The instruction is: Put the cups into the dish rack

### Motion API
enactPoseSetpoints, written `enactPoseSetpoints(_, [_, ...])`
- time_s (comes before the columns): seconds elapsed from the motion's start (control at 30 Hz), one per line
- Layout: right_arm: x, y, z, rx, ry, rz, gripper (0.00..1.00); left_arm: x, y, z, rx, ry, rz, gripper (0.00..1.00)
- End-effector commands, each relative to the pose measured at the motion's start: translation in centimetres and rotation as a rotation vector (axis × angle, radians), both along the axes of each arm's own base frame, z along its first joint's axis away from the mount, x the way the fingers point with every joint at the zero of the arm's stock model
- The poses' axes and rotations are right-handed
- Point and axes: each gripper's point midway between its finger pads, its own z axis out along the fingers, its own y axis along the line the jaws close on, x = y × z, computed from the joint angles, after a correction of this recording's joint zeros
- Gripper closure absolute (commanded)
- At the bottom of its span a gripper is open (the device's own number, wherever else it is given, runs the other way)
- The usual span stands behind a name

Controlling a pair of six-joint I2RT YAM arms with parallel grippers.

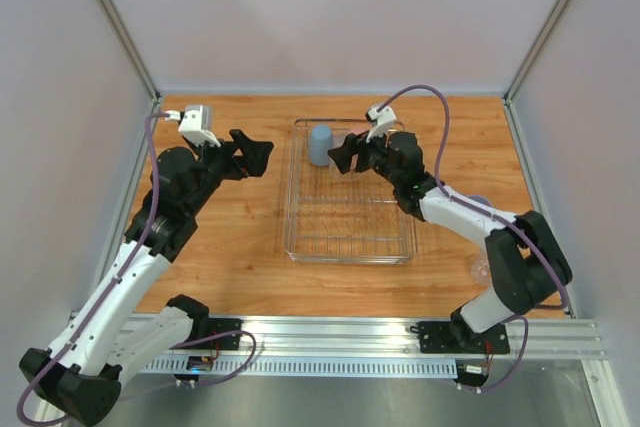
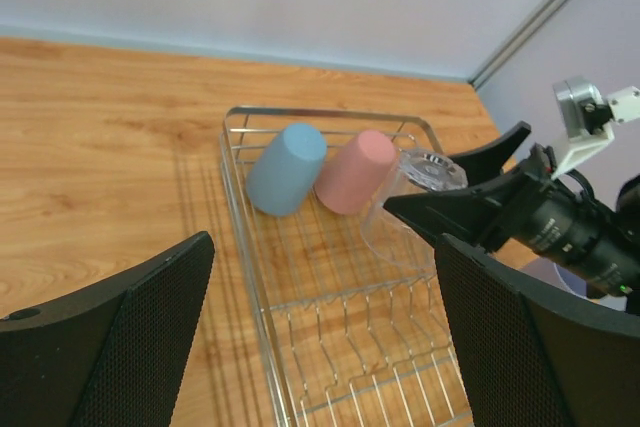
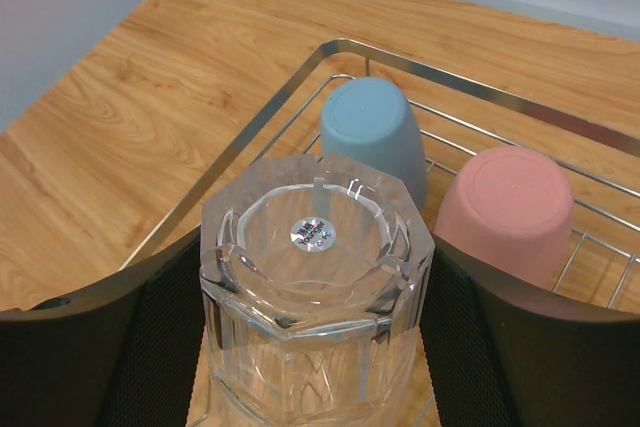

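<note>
The silver wire dish rack point(image 1: 300, 232) lies mid-table. A blue cup point(image 1: 320, 145) and a pink cup point(image 2: 356, 171) stand upside down at its far end; both also show in the right wrist view, blue point(image 3: 372, 137) and pink point(image 3: 505, 212). My right gripper point(image 1: 343, 156) is shut on a clear faceted cup point(image 3: 315, 287), base up, just above the rack next to the pink cup. My left gripper point(image 1: 258, 155) is open and empty, left of the rack, above the table. A lavender cup point(image 1: 478, 203) peeks out behind the right arm. A second clear cup point(image 1: 481, 269) stands at the right.
The rack's near part point(image 2: 380, 347) holds only bare wire dividers. The rack rim point(image 3: 250, 142) runs close under the held cup. Grey walls enclose the table on three sides; a metal rail point(image 1: 340, 332) runs along the near edge.
</note>
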Motion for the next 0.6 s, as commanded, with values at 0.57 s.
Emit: enactPoseSetpoints(0.57, [4.3,5.8,-1.3,-0.055,-0.358,0.038,0.92,-1.9,1.7,-3.5,0.114,0.078,0.015,0.00])
